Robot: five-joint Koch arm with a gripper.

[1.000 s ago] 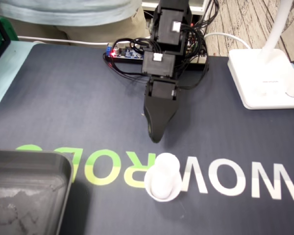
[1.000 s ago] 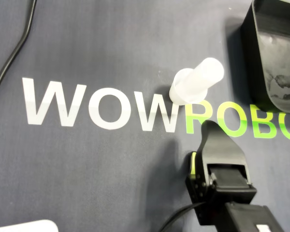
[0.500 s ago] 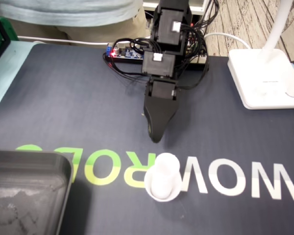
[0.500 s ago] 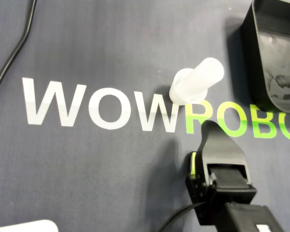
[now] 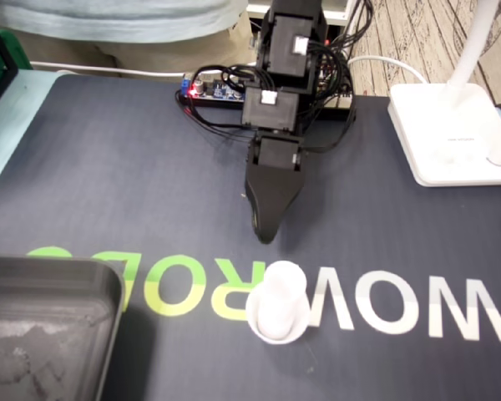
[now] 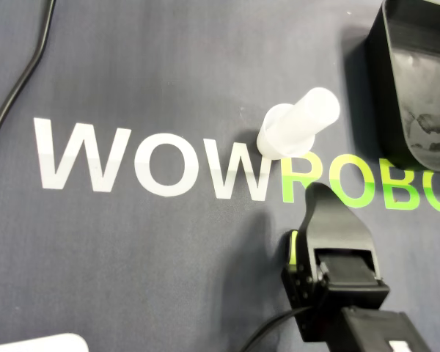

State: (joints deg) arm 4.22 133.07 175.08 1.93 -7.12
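Fixed view, claw: the black gripper (image 5: 265,236) hangs tip-down over the dark mat (image 5: 134,184), just on the far side of the printed lettering (image 5: 401,305). Only one tapered black shape shows, so I cannot tell how far apart the jaws stand. Nothing is in its grasp.

Fixed view, thing: the white cylinder (image 5: 277,305) stands on the lettering, on the join between the white and green letters. It is apart from the claw.

Fixed view, bearing: the cylinder lies to the near side of the claw tip and slightly to the right, close by, with a strip of bare mat between them.

Fixed view, surroundings: a black tray (image 5: 67,271) sits at the near left and a white lamp base (image 5: 451,138) at the far right. Both are well apart from the cylinder.

Overhead view, claw: the gripper (image 6: 319,189) shows as one broad black jaw with a green strip at its left edge. The other jaw is hidden, so the opening is again unclear.

Overhead view, thing: the white cylinder (image 6: 301,128) rests on a wider round foot, touching the last white letter.

Overhead view, axis: it appears to stand upright, so its long axis runs up from the mat and not along it.

Overhead view, bearing: it is straight ahead of the tip and slightly left, while the black tray (image 6: 385,88) lies off to the right.

Judgement: the reach looks like a short push forward along the claw's own line.
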